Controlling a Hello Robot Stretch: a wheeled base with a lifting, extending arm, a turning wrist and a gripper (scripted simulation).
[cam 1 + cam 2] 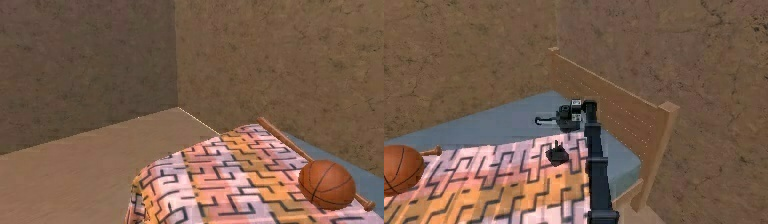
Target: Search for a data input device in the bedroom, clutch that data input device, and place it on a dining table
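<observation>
Reaching out at the bed [494, 125] with the gripper [541, 121], near a small dark thing [558, 154]; unable to tell whether holding anything.

forward: near, down onto bed [285, 138] corner | arm side: across bed to headboard [629, 115] | shared: basketball [327, 184], quilt [230, 175]

A small dark blob [558, 154] lies just below the arm side view's centre, at the quilt's [484, 185] upper edge.
</observation>
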